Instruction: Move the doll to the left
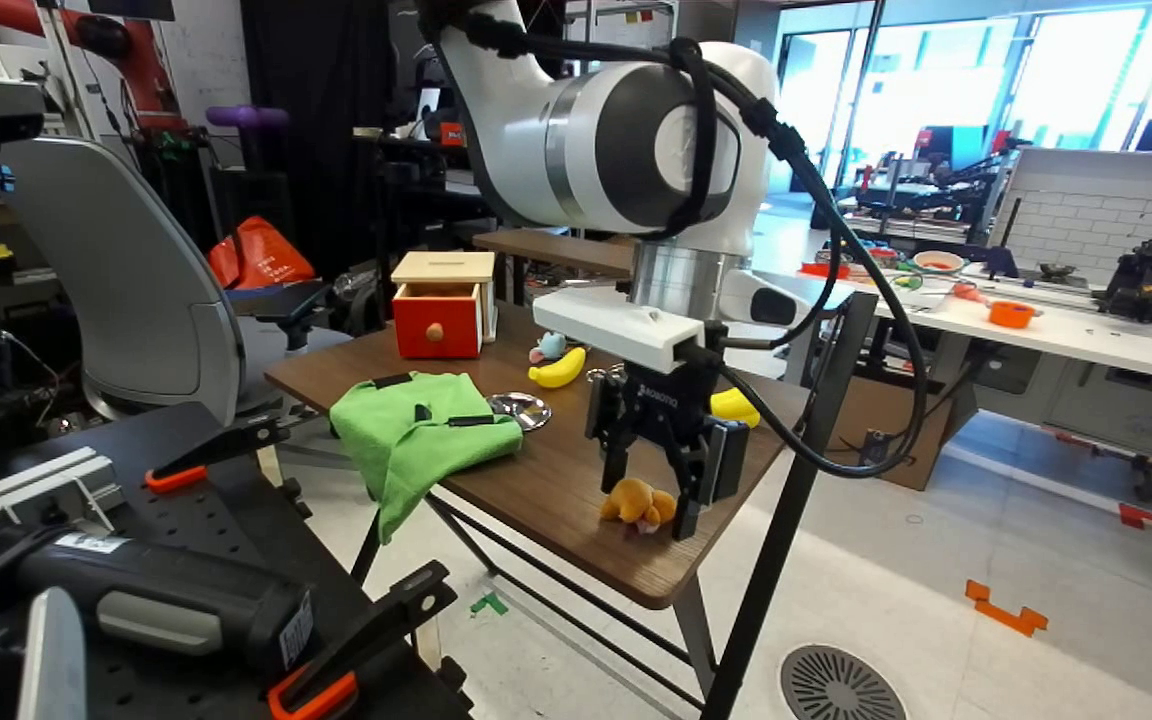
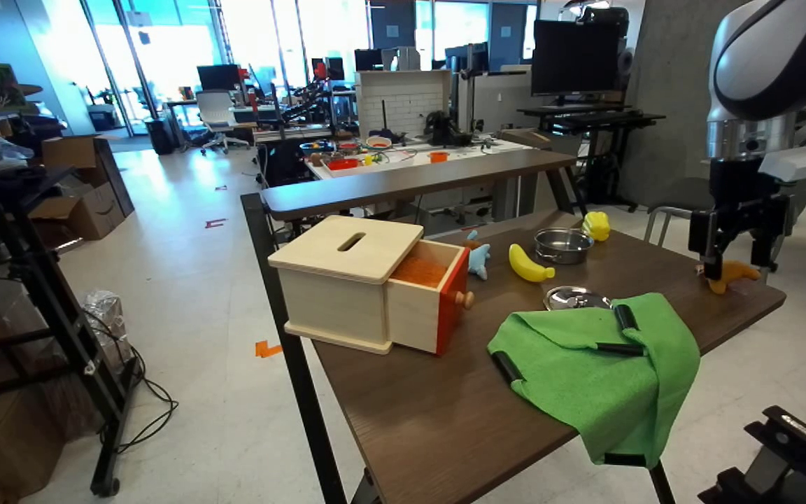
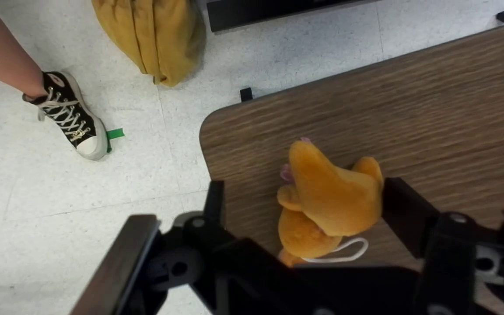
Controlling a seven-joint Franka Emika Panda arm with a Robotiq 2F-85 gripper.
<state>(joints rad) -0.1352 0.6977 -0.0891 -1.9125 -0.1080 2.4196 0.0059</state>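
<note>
On the bench (image 3: 431,109), near a corner, the doll (image 3: 335,197) is lying between the jaws, 1 of them standing just beside it; I am holding them wide apart.

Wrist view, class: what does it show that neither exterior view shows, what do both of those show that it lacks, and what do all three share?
Only the wrist view: a bare lower leg, a black sneaker and a mustard-coloured fabric item, cut off by the frame.

Only the exterior views: the banana, the green cloth, the wooden box with its red drawer front, and the robot's white arm.

All three: the orange-brown doll, the fingers, standing apart, and the brown tabletop.
</note>
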